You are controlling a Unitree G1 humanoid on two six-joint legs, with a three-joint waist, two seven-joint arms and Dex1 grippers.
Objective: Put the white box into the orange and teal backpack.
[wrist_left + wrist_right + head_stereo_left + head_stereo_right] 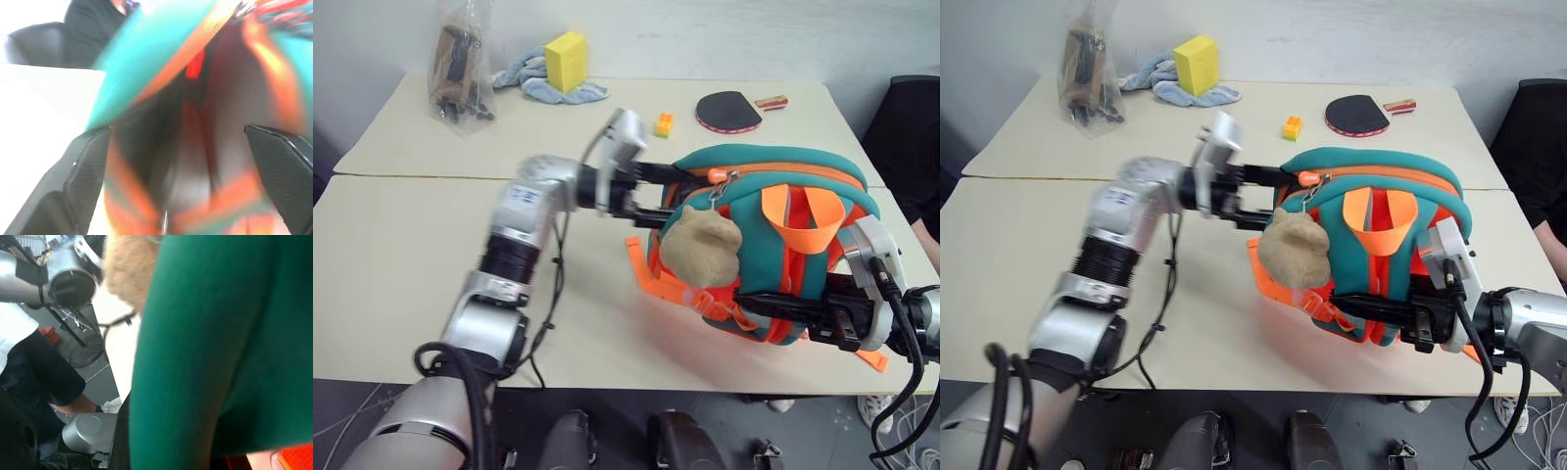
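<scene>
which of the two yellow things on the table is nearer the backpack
The small yellow and orange toy brick, just behind the orange and teal backpack. The larger yellow sponge block sits farther back on the cloth.

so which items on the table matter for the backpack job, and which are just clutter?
Job:
- orange and teal backpack, with its tan plush charm
- left hand, open at the bag's top
- right hand, shut on the bag's lower edge

Clutter:
- yellow sponge block
- blue cloth
- table tennis paddle
- small toy bricks
- clear plastic bag
</scene>
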